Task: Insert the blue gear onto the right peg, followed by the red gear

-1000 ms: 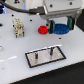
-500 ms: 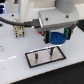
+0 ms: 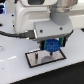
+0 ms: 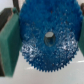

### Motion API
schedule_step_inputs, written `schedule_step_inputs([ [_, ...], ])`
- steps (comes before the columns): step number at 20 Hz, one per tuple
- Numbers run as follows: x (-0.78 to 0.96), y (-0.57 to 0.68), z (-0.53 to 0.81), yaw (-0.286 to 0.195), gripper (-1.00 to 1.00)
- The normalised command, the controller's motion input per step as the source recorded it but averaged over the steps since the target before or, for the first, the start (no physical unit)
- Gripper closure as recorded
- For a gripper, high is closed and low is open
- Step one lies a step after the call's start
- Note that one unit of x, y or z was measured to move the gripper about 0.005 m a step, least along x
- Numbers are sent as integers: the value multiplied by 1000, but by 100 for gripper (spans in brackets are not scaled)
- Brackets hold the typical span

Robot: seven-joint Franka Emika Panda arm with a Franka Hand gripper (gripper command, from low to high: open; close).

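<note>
My gripper is shut on the blue gear and holds it just above the black-rimmed grey plate. In the wrist view the blue gear fills the frame, its hub hole in the middle. The fingers press on it from both sides. The right peg is hidden under the gear and gripper in the wrist view, but its top shows just below the gear in the exterior view. The red gear is out of sight behind the arm.
The white arm body takes up the upper part of the exterior view. A black cable runs along the exterior view's left. The plate lies on a white table.
The gripper has come down with the blue gear from above the table to just over the plate. The red gear, seen earlier beside it, is now covered by the arm.
</note>
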Motion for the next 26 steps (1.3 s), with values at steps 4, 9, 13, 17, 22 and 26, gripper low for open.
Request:
schedule_step_inputs([
  [4, 243, -21, -161, 0, 100],
  [9, 199, 27, 82, 0, 100],
  [13, 172, 20, 377, 0, 100],
  [17, 245, 50, 365, 0, 100],
  [22, 324, 7, 51, 0, 100],
  [26, 247, -16, -163, 0, 100],
])
